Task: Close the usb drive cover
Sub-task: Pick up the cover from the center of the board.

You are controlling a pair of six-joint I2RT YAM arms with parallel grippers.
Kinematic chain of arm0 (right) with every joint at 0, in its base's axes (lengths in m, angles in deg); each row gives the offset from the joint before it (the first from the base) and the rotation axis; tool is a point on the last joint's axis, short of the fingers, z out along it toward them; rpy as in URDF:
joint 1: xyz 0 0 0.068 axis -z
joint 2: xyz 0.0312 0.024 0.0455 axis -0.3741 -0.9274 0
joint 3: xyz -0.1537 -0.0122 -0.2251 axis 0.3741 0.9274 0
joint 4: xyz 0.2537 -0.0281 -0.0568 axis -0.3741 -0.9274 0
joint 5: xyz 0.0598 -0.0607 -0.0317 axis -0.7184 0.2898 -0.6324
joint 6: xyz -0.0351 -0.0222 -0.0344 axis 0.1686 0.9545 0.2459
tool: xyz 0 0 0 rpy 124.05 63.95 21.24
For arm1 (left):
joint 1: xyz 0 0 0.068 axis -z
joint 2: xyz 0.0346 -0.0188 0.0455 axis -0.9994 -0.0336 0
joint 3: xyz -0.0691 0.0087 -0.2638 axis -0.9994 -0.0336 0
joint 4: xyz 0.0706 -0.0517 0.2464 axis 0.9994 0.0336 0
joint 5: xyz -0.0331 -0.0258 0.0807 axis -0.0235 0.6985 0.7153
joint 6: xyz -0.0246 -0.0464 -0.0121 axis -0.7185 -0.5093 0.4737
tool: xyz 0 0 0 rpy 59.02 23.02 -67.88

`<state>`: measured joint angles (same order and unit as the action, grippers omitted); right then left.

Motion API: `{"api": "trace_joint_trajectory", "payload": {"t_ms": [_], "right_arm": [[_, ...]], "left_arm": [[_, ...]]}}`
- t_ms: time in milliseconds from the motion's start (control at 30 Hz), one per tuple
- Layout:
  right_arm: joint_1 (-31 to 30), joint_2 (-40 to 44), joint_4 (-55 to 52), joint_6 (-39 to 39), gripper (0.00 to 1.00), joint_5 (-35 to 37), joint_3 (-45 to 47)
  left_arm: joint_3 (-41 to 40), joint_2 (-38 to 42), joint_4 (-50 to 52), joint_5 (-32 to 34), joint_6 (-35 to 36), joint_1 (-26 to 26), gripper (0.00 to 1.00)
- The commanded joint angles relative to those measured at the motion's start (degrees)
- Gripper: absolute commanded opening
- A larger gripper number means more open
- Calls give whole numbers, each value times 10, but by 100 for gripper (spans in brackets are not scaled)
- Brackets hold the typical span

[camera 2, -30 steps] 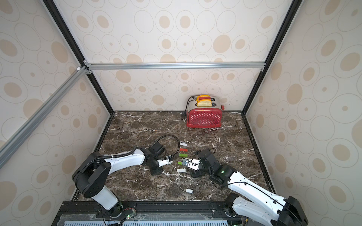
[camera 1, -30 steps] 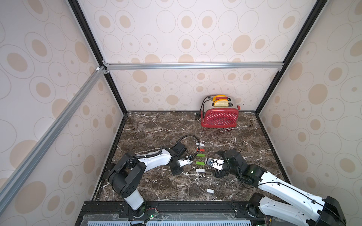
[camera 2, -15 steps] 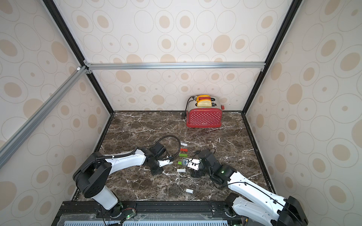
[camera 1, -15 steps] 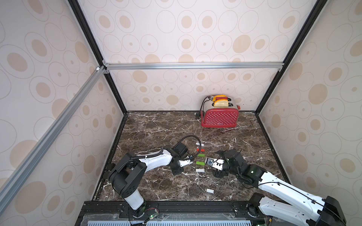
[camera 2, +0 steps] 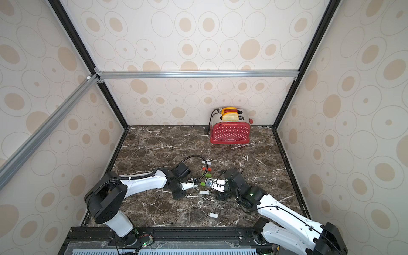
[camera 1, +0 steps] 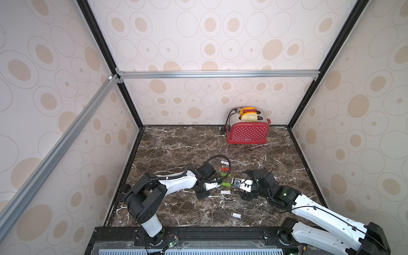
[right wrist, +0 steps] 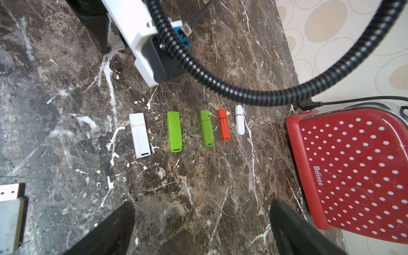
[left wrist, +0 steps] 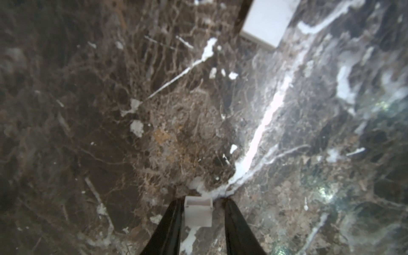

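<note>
Left claw (left wrist: 203,199) has narrowed about the white cap (left wrist: 198,212); one jaw touches it, but a firm hold cannot be told. Right claw (right wrist: 202,204) gapes wide, empty. The uncapped usb drive (camera 1: 236,215) lies well apart from the toaster (camera 1: 248,132), toward the robot, so capping remains undone.

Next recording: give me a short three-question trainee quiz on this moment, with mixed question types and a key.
1. Multiple choice: how many drives make up the row of usb drives lying side by side on the table? A three; B five; C seven.
2. True or false: the right pincer is shut on a drive.
3. Short answer: what sits between the fingers of the left pincer?

Key
1. B.
2. False: it is wide open with nothing between its fingers.
3. A small white cap.
</note>
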<state>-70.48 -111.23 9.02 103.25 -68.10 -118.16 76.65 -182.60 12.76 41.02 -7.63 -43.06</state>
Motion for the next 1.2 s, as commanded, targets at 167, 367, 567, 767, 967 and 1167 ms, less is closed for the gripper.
{"api": "trace_joint_trajectory", "payload": {"t_ms": [167,367,567,767,967,1167], "right_arm": [[3,5,1,0,99,4,6],[2,8,0,2,99,5,6],[2,6,3,2,99,5,6],[2,6,2,3,99,6,5],[2,7,2,3,99,5,5],[2,8,-3,2,99,4,5]], "left_arm": [[-14,1,12,27,-24,4,49],[-14,5,19,30,-31,3,39],[-19,15,23,33,-33,4,41],[-10,5,30,27,-31,4,39],[-6,-3,28,20,-24,4,31],[3,-15,28,17,-20,4,25]]}}
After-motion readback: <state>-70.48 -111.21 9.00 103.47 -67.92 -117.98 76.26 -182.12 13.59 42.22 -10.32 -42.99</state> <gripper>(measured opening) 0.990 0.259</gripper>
